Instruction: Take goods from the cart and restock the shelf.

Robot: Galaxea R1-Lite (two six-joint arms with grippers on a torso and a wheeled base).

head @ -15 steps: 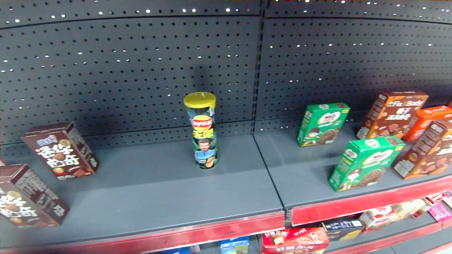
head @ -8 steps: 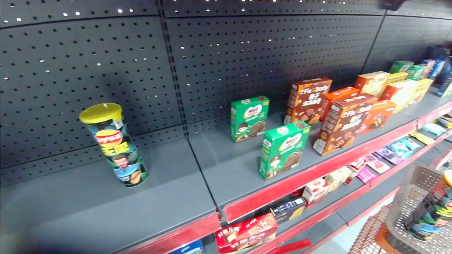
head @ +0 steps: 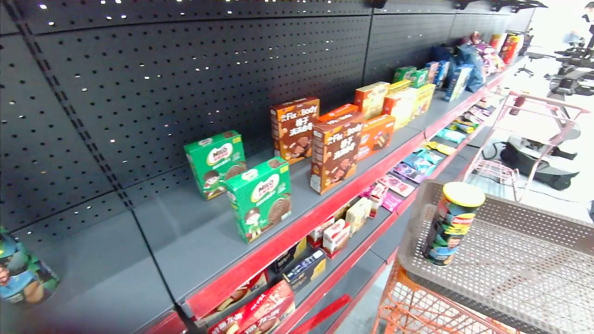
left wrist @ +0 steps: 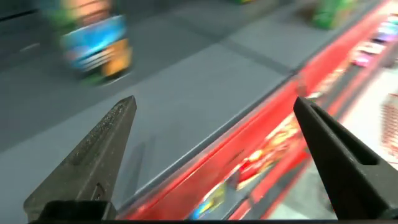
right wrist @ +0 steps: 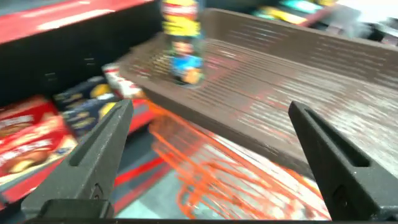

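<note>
Can (head: 21,276) on shelf (head: 195,241) sits half cut off.

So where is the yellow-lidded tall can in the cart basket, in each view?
Head view: yellow-lidded tall can, lower right, in the brown perforated basket.
Left wrist view: not in it; its blurred can stands on the grey shelf.
Right wrist view: can beyond the jaws, in the basket.
Shared landmark: that basket.

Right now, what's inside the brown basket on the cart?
One yellow-lidded chip can stands upright near a corner of the basket. The can hides the floor just behind it, and the basket's right part is cut off.
</note>
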